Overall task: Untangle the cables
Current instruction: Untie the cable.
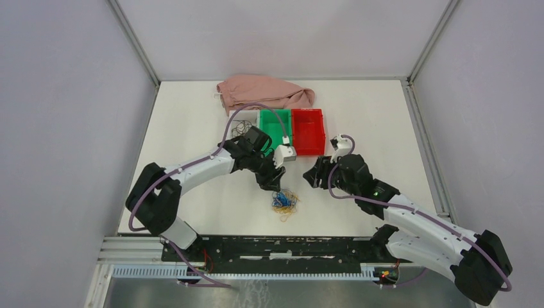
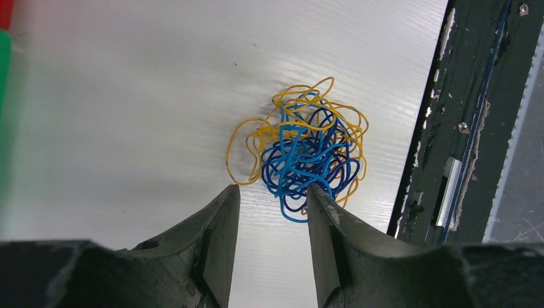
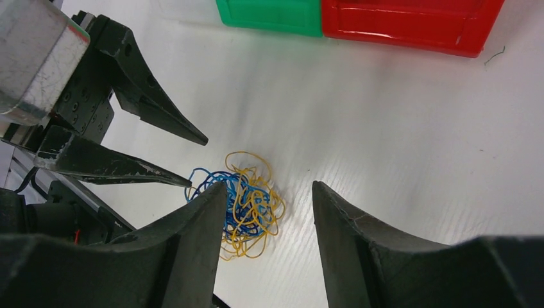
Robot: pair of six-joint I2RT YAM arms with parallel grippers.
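Blue-yellow cables (image 2: 301,144) lie just beside the parted, empty left end effector (image 2: 272,190).

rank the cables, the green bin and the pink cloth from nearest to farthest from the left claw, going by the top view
1. cables: right by the left claw, just on its near side.
2. green bin: beyond the claw, on the far side.
3. pink cloth: farthest, behind the green bin at the far edge.
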